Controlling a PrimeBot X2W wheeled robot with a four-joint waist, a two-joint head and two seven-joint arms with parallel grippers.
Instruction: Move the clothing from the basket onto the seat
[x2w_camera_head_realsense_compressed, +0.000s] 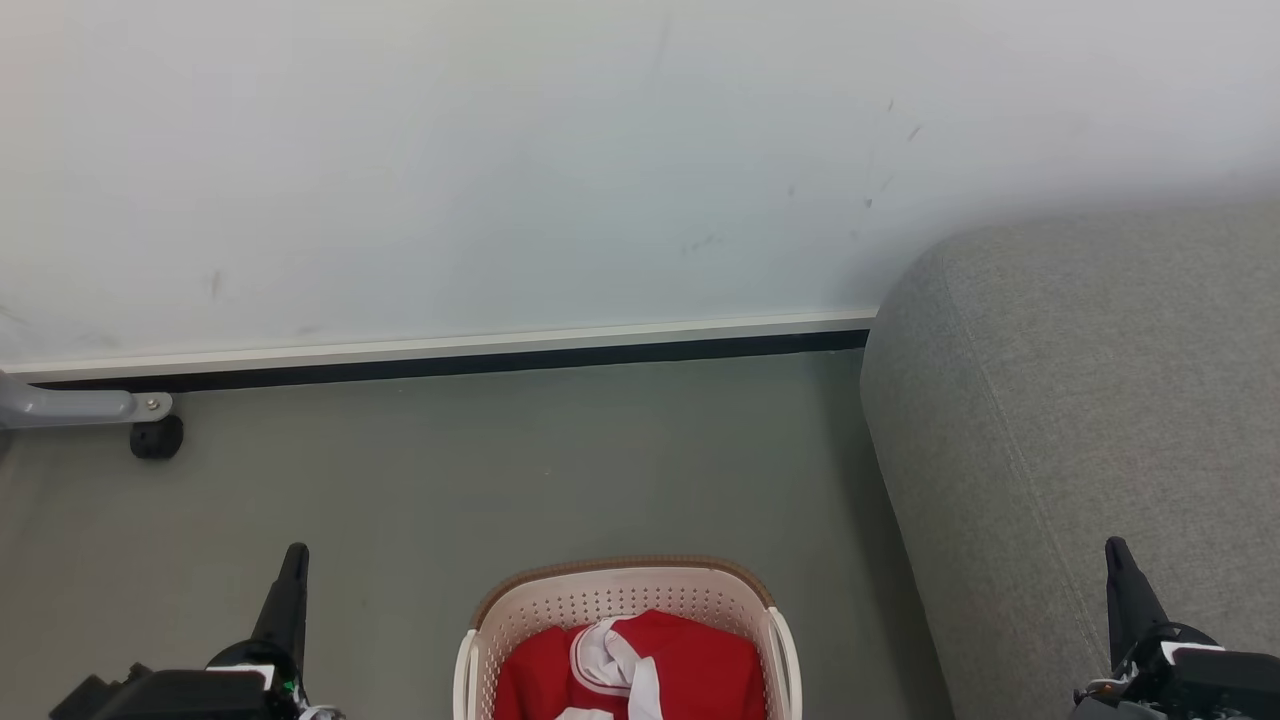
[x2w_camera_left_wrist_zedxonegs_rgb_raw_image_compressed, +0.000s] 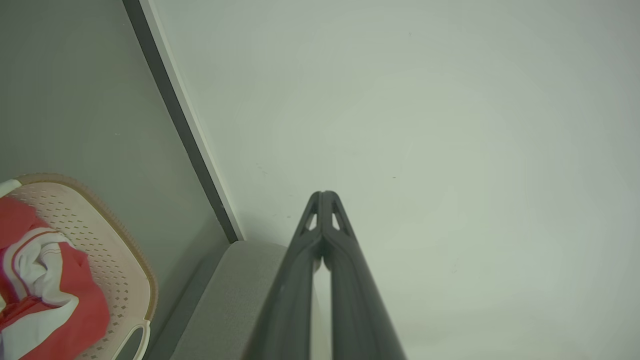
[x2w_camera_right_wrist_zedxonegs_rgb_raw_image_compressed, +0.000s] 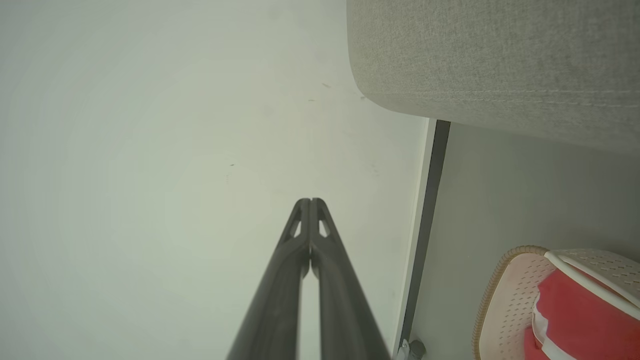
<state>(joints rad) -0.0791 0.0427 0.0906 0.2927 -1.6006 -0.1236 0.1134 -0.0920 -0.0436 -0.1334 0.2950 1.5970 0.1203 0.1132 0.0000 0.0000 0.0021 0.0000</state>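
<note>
- Head view: the clothing (x2w_camera_head_realsense_compressed: 700, 665) lies heaped in the basket (x2w_camera_head_realsense_compressed: 620, 568) on the floor (x2w_camera_head_realsense_compressed: 500, 470), at the bottom edge. The seat (x2w_camera_head_realsense_compressed: 1080, 400) rises on the right, with no garment on the part in view. The heap is cut off below, so a reach may misjudge its depth and catch the perforated wall or drag the basket. The left hand (x2w_camera_head_realsense_compressed: 292, 570) and right hand (x2w_camera_head_realsense_compressed: 1120, 560) flank the basket, apart from it.
- Left wrist view: the left hand (x2w_camera_left_wrist_zedxonegs_rgb_raw_image_compressed: 324, 195) is pressed together and empty, aimed at the wall (x2w_camera_left_wrist_zedxonegs_rgb_raw_image_compressed: 450, 125). Descending like this would only poke the fabric.
- Right wrist view: the right hand (x2w_camera_right_wrist_zedxonegs_rgb_raw_image_compressed: 310, 202) is likewise pressed together and empty. A lifted garment could trail, snag the rim and tip the basket.
</note>
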